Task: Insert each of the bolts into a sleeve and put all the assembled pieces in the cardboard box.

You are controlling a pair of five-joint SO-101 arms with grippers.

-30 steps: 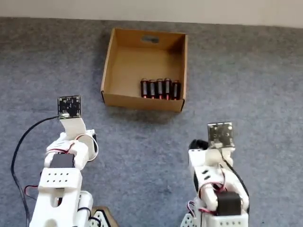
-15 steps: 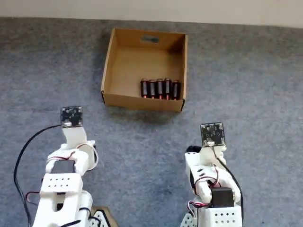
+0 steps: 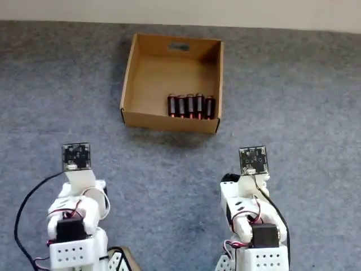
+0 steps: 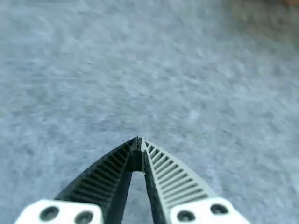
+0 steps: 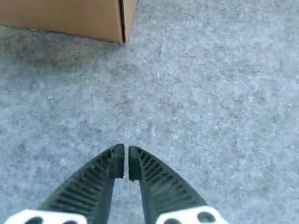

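cardboard box (image 5: 70, 18) ahead of right tool (image 5: 126, 162)

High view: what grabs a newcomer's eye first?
The cardboard box at the table's far side, with five assembled pieces lined up against its near wall. Closer to the arms' bases, the left gripper and right gripper sit over grey carpet, jaws shut, holding nothing.

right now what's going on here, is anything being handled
Nothing is being handled. The left gripper and the right gripper are both shut and empty, over the grey carpet on the near side of the cardboard box. Five assembled pieces lie in a row inside the box, against its near wall.
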